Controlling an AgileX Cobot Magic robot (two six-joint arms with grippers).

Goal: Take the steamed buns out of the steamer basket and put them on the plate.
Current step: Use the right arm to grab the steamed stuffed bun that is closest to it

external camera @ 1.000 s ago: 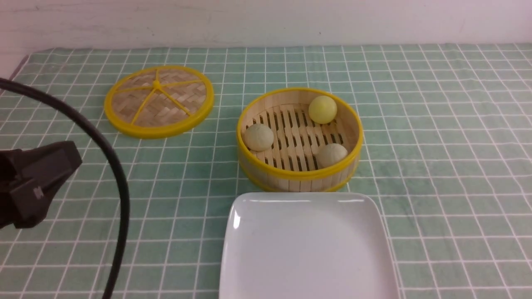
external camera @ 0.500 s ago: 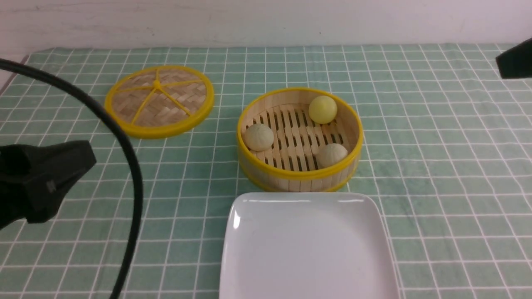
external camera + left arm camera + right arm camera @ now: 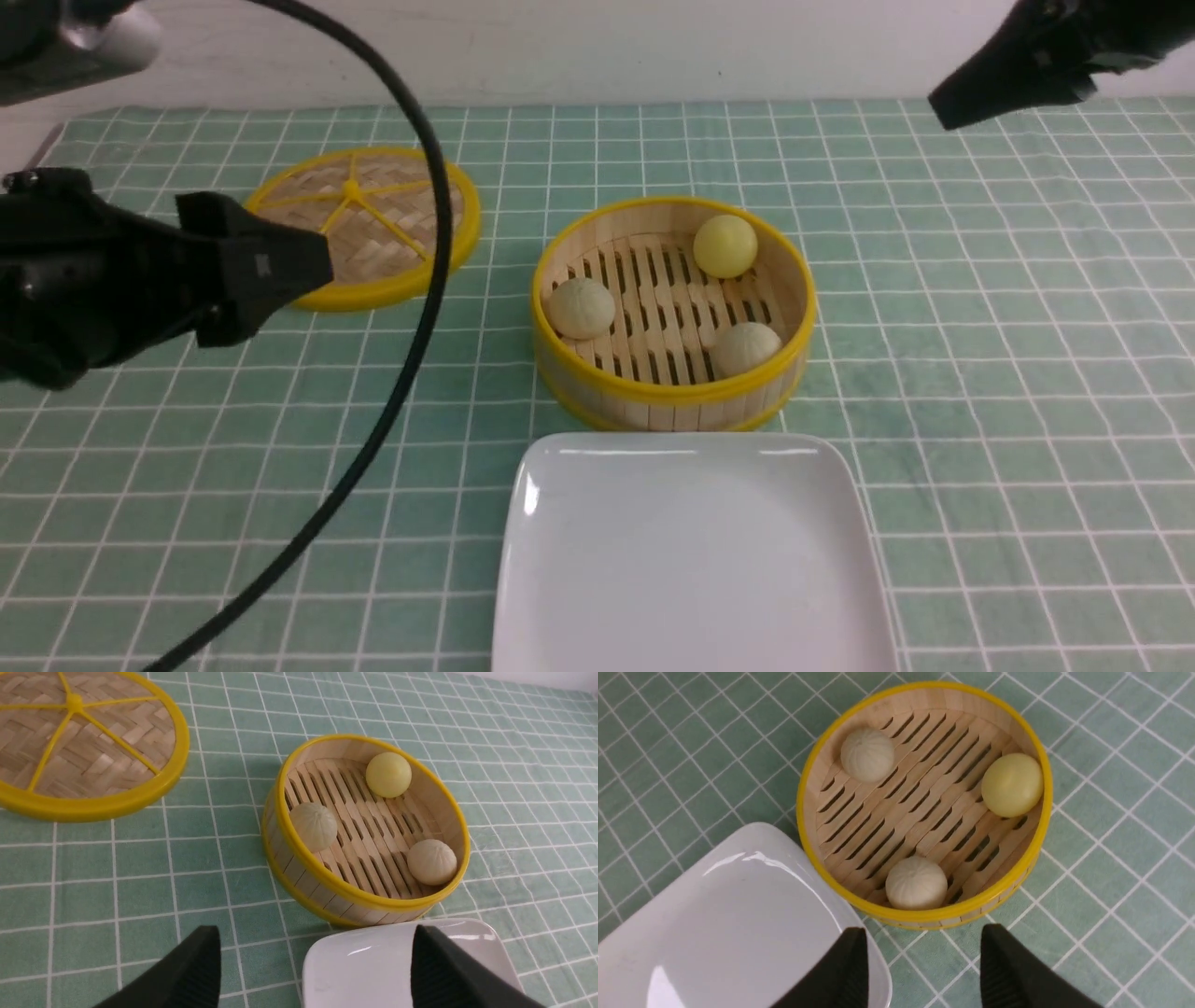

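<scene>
The steamer basket (image 3: 674,396) stands mid-table and holds the three steamed buns: a pale yellow one (image 3: 724,246) at the back, a beige one (image 3: 581,308) on the left and a beige one (image 3: 745,347) at the front right. The white plate (image 3: 691,560) lies empty just in front of it. My left gripper (image 3: 313,266) hovers left of the basket, open and empty, as the left wrist view (image 3: 313,940) shows. My right gripper (image 3: 938,112) is high at the back right, open and empty; in the right wrist view (image 3: 924,933) it looks down on the basket (image 3: 924,917).
The flat woven lid (image 3: 373,233) with yellow spokes lies at the back left, partly behind my left gripper. A black cable (image 3: 411,308) loops across the left side. A green checked cloth (image 3: 1008,373) covers the table.
My left gripper has moved right toward the basket, the cable swinging with it. My right gripper has come in from the upper right and moved left.
</scene>
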